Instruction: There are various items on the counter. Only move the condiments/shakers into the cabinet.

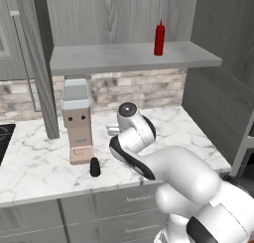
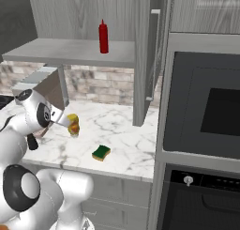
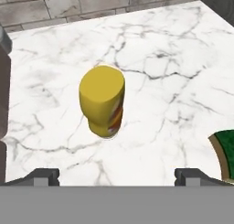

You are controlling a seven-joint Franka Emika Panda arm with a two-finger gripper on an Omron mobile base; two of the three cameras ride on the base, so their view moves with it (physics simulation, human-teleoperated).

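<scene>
The yellow bottle (image 3: 103,102) stands upright on the white marble counter (image 3: 173,81), directly ahead of my open gripper (image 3: 117,177), whose fingertips (image 3: 43,176) stand wide on either side below it without touching. From the right base, the yellow bottle (image 2: 72,125) sits just beyond the hand. The red bottle (image 1: 158,38) (image 2: 103,36) stands on the cabinet's shelf board (image 1: 114,56). Near the counter's front edge stands the black shaker (image 1: 95,167), beside the tall beige appliance (image 1: 77,123). The green-and-yellow sponge (image 2: 101,153) (image 3: 226,154) lies to the right of the yellow bottle.
An open cabinet door (image 1: 37,63) (image 2: 145,60) hangs down to the counter left of the shelf. A built-in oven stack (image 2: 206,107) borders the counter on the right. A dark cooktop (image 1: 4,138) lies at the far left. Brick backsplash runs behind.
</scene>
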